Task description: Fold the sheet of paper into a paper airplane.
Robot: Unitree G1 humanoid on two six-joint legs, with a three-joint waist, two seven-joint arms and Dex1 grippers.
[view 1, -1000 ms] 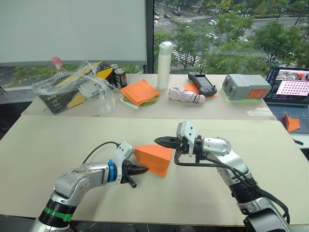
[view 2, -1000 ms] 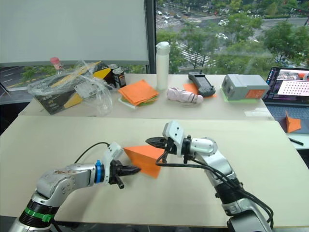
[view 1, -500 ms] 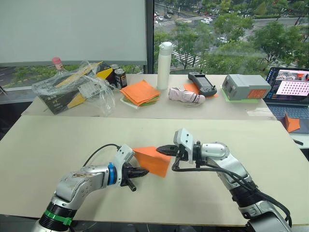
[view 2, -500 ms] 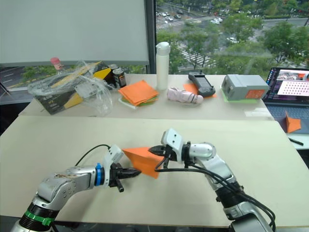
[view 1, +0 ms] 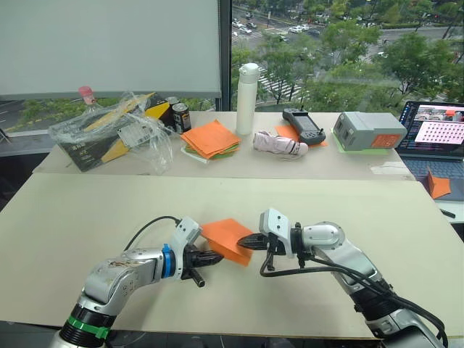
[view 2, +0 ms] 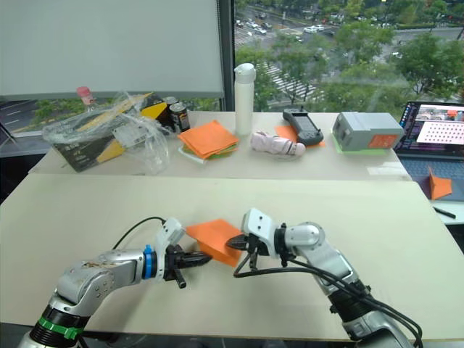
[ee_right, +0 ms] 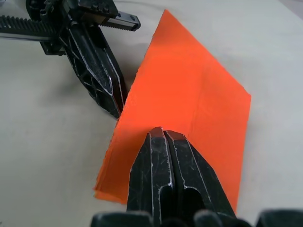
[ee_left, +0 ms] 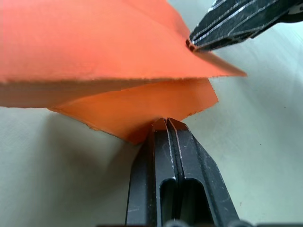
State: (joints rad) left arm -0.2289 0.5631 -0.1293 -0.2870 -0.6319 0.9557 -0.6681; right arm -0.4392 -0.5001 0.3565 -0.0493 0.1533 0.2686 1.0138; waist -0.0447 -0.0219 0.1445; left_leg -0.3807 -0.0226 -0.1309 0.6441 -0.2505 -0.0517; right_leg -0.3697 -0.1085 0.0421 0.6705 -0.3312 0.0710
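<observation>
Left eye view: the closed right gripper has brought the right part of the sheet of paper (view 1: 228,238) down.

No legible text, label, brand, number or sign on anything in view.

One folded sheet of paper (view 1: 229,239); two grippers, left (view 1: 216,256), right (view 1: 243,242); two tables (view 1: 87,217); two bottles (view 1: 247,88); one laptop (view 1: 435,129); one paper stack (view 1: 210,139).
</observation>
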